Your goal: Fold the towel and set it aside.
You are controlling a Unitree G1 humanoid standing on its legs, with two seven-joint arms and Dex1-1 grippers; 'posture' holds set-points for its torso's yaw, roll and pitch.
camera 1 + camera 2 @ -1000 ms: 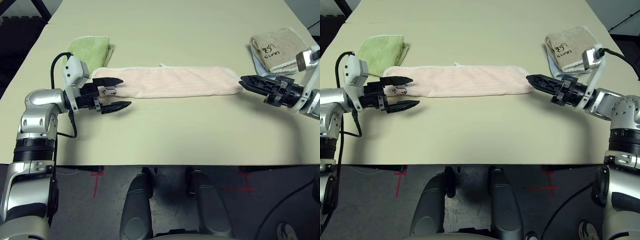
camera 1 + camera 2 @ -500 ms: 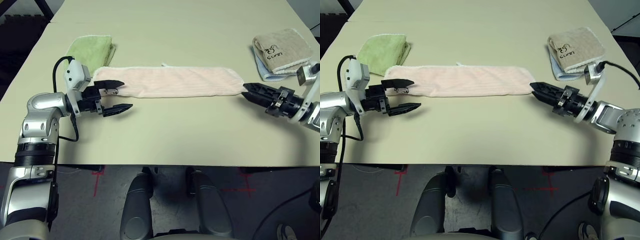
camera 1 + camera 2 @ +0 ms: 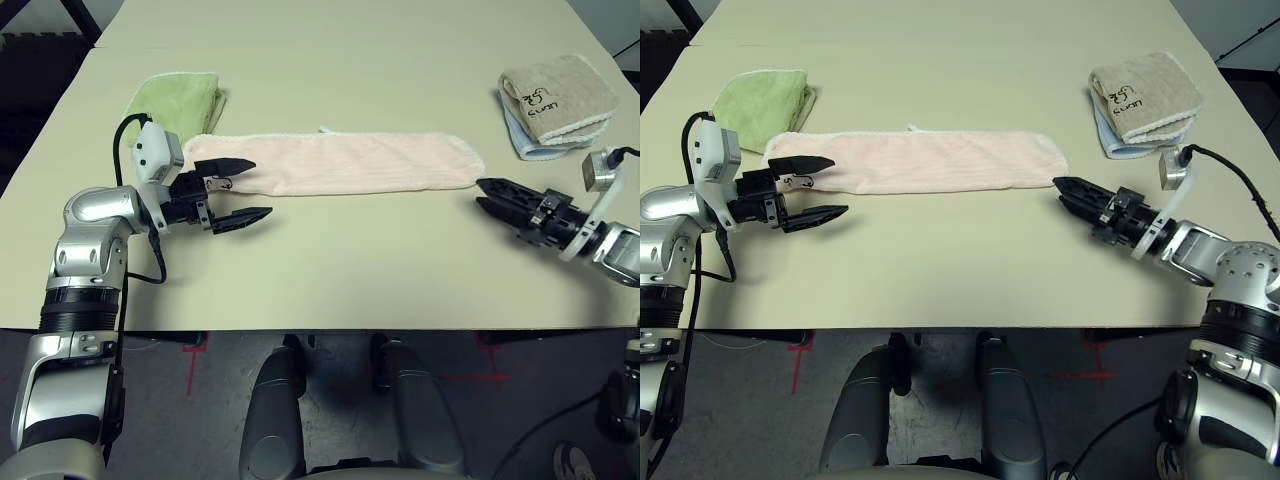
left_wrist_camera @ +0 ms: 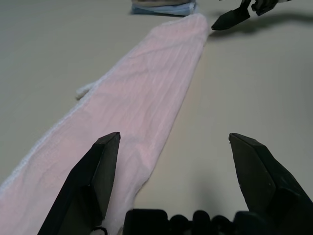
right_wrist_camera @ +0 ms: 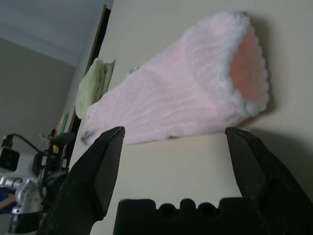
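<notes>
Beige table [image 3: 330,60]: towel [image 3: 350,163] lies in a long folded strip between my grippers. Left gripper [image 3: 238,190] spread at its end, right gripper [image 3: 492,193] spread, just short. Risk: pinching one layer, fold slipping apart

Lighting is even and diffuse from above; the table [image 3: 400,60] shows no glare. Shadows are soft and short beneath both arms. Head views are sharp throughout. In the wrist views, the near black fingers [image 4: 88,186] are blurred, and the right wrist view's distant background is hazy and dim.
</notes>
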